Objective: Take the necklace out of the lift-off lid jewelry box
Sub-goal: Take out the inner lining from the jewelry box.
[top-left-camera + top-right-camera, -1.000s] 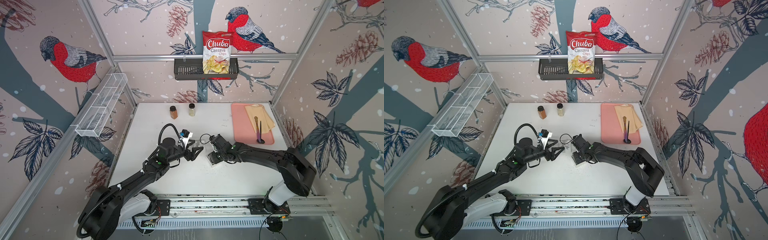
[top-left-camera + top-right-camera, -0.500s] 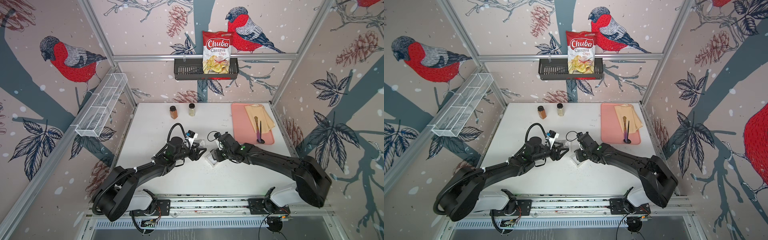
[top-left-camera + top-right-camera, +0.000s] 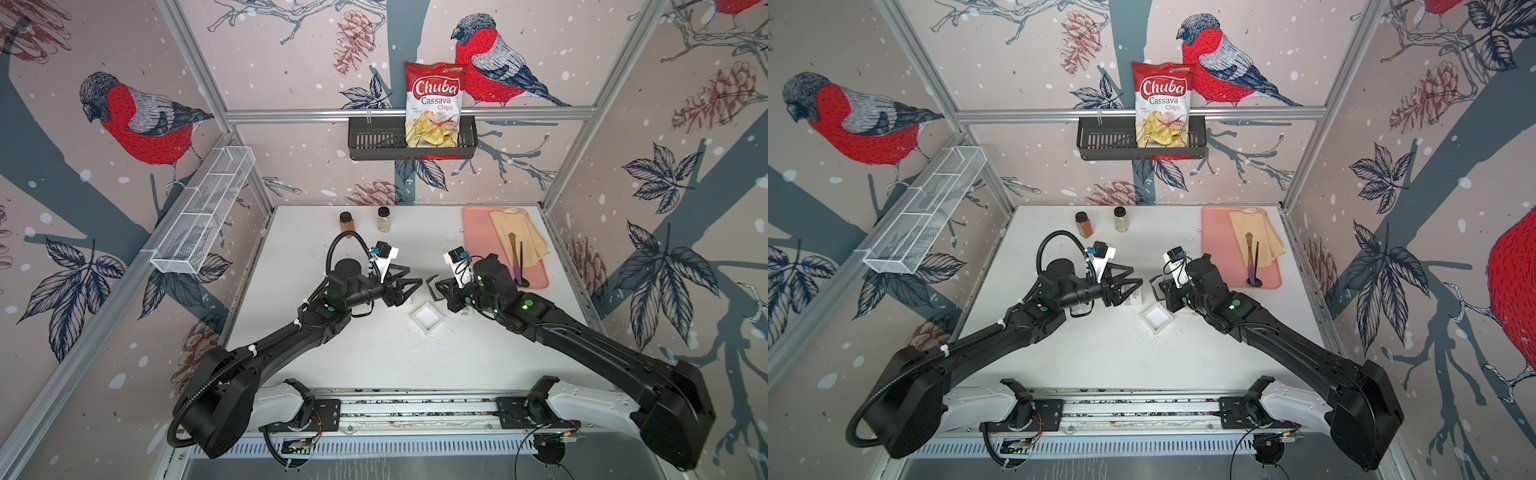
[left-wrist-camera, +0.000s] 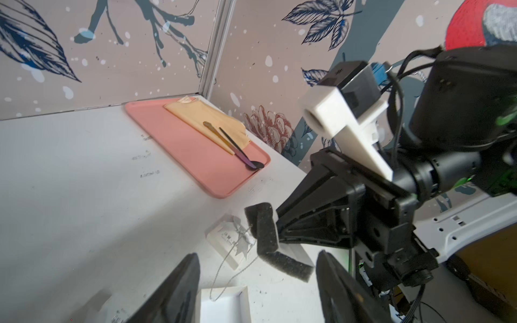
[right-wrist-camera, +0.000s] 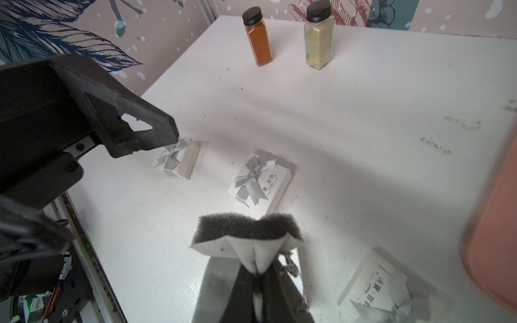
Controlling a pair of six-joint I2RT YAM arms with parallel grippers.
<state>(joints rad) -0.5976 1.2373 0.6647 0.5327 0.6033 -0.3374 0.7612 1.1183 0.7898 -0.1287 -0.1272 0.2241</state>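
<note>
Necklace: a thin silver chain [image 5: 289, 264] hanging from the black foam insert [image 5: 246, 228], bunched right beside the right jaws. In the left wrist view its loop trails down to the rim of the open box base [image 3: 428, 316]. Whether its low end touches the base, the views do not show.
Handling: it looks feather-light and completely limp, so it should swing and snag easily. A fine chain like this could slip its slot or kink if jerked.
Where to hold: probably not the chain itself. The stiff white backing of the foam insert looks the safer grip, with a lift high enough for the loop to clear the rim.
Left gripper [image 3: 415, 286]: jaws spread wide and holding nothing. It hovers above the white table [image 3: 374, 353], pointed toward the insert but apart from it.
Box base: it sits on the table between the two arms, with only white lining showing inside.
Right gripper [image 5: 256, 275]: clamped tight on the insert's white backing. The backing folds into a peak in the pinch, and the foam sticks out past the fingertips, off the table.
</note>
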